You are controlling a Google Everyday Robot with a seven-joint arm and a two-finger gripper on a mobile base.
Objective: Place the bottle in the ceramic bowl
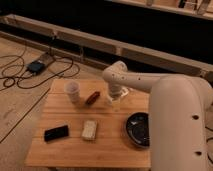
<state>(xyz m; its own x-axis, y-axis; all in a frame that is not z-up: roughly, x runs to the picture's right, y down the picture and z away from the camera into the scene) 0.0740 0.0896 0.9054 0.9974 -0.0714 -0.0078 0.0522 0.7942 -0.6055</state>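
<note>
The dark, glossy ceramic bowl [138,129] sits on the right side of the wooden table [70,150], near its front. My gripper [115,98] hangs from the white arm [150,85] over the far middle of the table, up and to the left of the bowl. A whitish shape [124,93] shows right beside the gripper. It looks like the bottle, mostly hidden by the wrist. I cannot tell whether the gripper touches it, but it is open and does not hold it.
A white cup [73,91] stands at the far left of the table, with a red-brown oblong object [92,97] next to it. A pale flat block [89,129] and a black phone [56,132] lie near the front. Cables [30,70] lie on the floor to the left.
</note>
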